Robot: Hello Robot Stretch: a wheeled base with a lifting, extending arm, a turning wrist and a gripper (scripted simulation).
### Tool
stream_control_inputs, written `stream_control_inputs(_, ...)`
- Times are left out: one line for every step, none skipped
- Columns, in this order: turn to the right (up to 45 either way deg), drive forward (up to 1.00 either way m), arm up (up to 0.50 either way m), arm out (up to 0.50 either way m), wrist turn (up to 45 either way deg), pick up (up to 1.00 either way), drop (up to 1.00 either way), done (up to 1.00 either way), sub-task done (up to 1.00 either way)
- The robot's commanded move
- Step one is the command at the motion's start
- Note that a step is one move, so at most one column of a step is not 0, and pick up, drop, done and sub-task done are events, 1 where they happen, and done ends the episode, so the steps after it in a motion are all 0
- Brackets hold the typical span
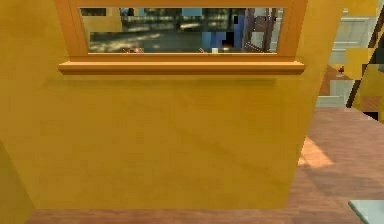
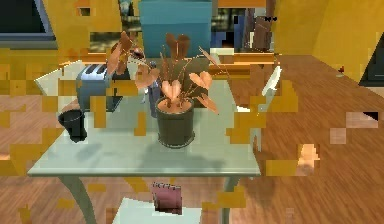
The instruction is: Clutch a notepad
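One small maroon notepad [image 2: 165, 196], to judge by its shape, sits in front of the pale table [image 2: 100, 160], below a potted plant [image 2: 178, 115]. It rests not on the table but on something lower. Likely light, thin and slightly bendy, it is best taken across a free edge. The pincer's state, and where the notepad lies relative to it, cannot be told.
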Motion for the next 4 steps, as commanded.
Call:
stream_control_inputs(0.0, 0.00, 0.10, 0.00, 0.0, 0.00, 0.00, 0.00, 0.00)
stream_control_inputs(0.0, 0.00, 0.00, 0.32, 0.0, 0.00, 0.00, 0.00, 0.00)
stream_control_inputs(0.0, 0.00, 0.00, 0.00, 45.0, 0.00, 0.00, 0.00, 0.00)
stream_control_inputs(0.0, 0.00, 0.00, 0.00, 45.0, 0.00, 0.00, 0.00, 0.00)
